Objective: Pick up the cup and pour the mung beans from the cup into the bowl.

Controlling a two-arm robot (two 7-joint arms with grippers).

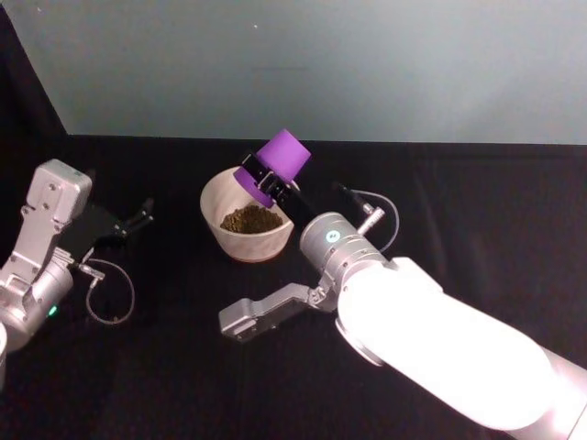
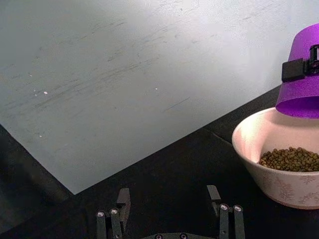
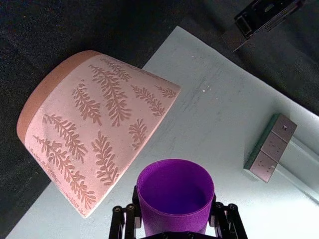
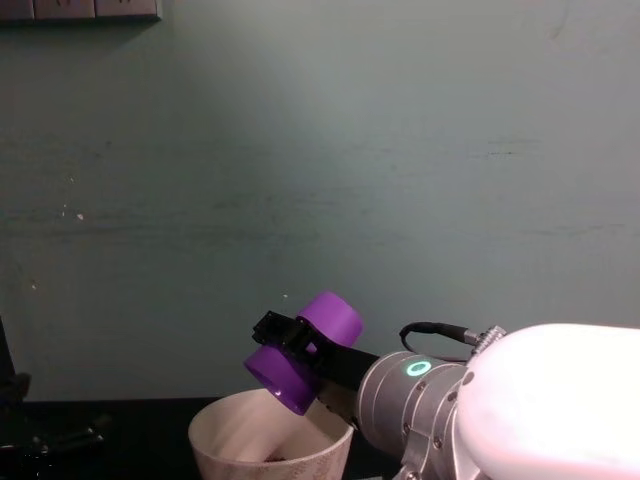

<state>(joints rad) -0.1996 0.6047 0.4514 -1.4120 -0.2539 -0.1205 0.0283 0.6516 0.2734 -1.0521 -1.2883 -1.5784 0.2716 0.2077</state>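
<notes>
My right gripper (image 1: pixel 268 181) is shut on the purple cup (image 1: pixel 275 163), which is tipped mouth-down over the right rim of the cream bowl (image 1: pixel 220 196). Mung beans (image 1: pixel 251 218) lie in a heap inside the bowl. The right wrist view looks into the cup (image 3: pixel 175 196); its inside is bare purple, with the bowl's fern-patterned wall (image 3: pixel 94 129) beside it. From the chest view the cup (image 4: pixel 305 350) tilts down to the bowl's rim (image 4: pixel 270 435). My left gripper (image 1: pixel 139 220) is open, parked left of the bowl. The left wrist view shows cup (image 2: pixel 301 74), bowl (image 2: pixel 279 181) and beans (image 2: pixel 291 159).
A black cloth covers the table (image 1: pixel 477 211), backed by a pale grey-green wall (image 1: pixel 321 64). A cable loop (image 1: pixel 110 293) lies by the left arm. A wall socket (image 3: pixel 271 147) shows in the right wrist view.
</notes>
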